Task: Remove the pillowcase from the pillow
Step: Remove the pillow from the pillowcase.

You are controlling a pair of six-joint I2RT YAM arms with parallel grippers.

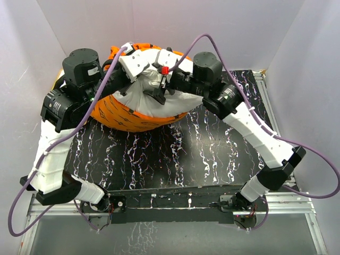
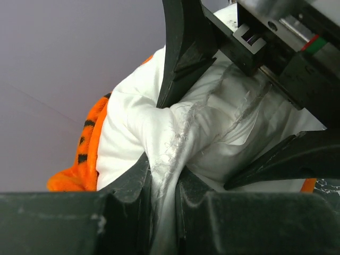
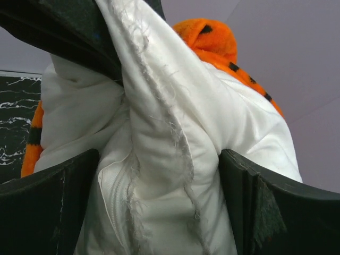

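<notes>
Top external: pillow (image 1: 146, 93) abt half out. Its white end is bared at the far side of the table (image 1: 186, 149), w/ the pillowcase (image 1: 125, 119) bunched round the rest, not yet stripped off. Left gripper (image 2: 162, 186) jaws narrow, pinching a frayed pillow fold; right gripper (image 3: 158, 154) jaws wide — pressed on both sides of a thick pillow wad.

one white pillow (image 1: 143, 98), one orange pillowcase (image 1: 122, 119), one marbled table (image 1: 212, 154), two grippers: left gripper (image 2: 162, 175), right gripper (image 3: 159, 159).
</notes>
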